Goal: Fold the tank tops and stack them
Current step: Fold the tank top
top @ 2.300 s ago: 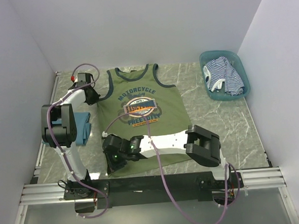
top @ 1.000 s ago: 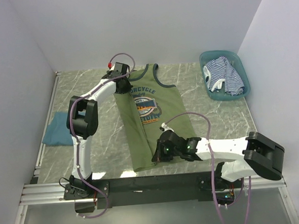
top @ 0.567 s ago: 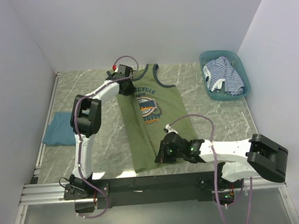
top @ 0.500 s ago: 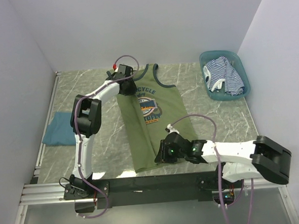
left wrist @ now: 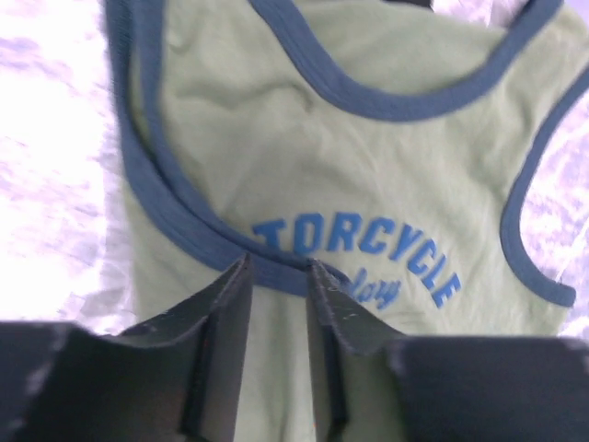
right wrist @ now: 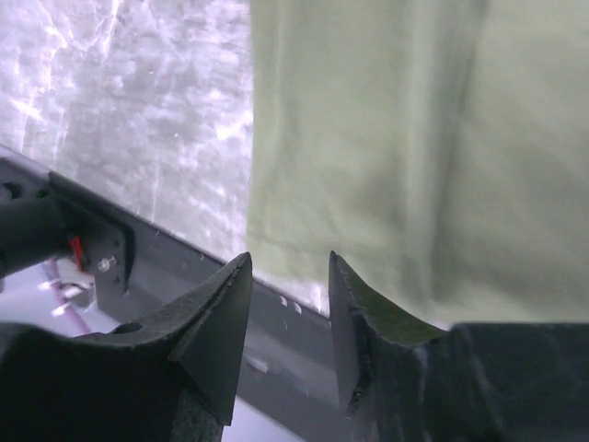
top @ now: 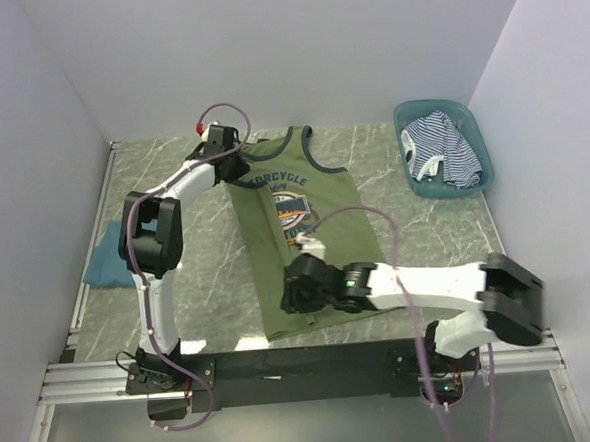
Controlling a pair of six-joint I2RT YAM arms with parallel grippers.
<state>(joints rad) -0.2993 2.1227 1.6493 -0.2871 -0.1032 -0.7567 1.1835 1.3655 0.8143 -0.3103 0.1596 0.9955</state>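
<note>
The olive-green tank top (top: 320, 224) lies flat in the middle of the table, its left side folded over onto its printed front. My left gripper (top: 234, 169) hovers open over the upper left corner, above the navy armhole trim (left wrist: 184, 230), holding nothing (left wrist: 276, 269). My right gripper (top: 291, 293) hangs open over the bottom hem (right wrist: 386, 276), also empty (right wrist: 290, 262). A folded teal-blue tank top (top: 105, 267) lies at the left edge, partly behind the left arm. The striped tank top (top: 443, 152) is crumpled in the basket.
The teal plastic basket (top: 411, 110) stands at the back right corner. White walls close the table in on three sides. The black mounting rail (top: 314, 360) runs along the near edge, just below the olive top's hem.
Both grippers have opened and let go of the olive top's folded edge. The left one drew back to the left; the right one slid left along the hem.
</note>
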